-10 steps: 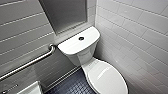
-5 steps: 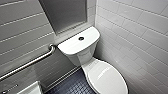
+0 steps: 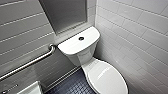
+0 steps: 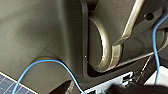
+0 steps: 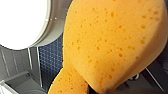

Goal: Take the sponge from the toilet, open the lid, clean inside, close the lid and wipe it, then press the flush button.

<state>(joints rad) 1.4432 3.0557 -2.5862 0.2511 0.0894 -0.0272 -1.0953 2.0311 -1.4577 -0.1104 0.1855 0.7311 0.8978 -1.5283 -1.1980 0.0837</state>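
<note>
Right gripper (image 5: 98,90) grips the sponge (image 5: 112,42) near the toilet (image 5: 20,22), blue floor tiles (image 5: 51,62) beyond.

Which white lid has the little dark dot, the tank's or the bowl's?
The tank top: the dark flush button sits in its middle. The toilet lid, lower down, is plain white.

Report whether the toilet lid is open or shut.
Shut: in the head view the white lid lies flat on the toilet, covering the opening.
</note>
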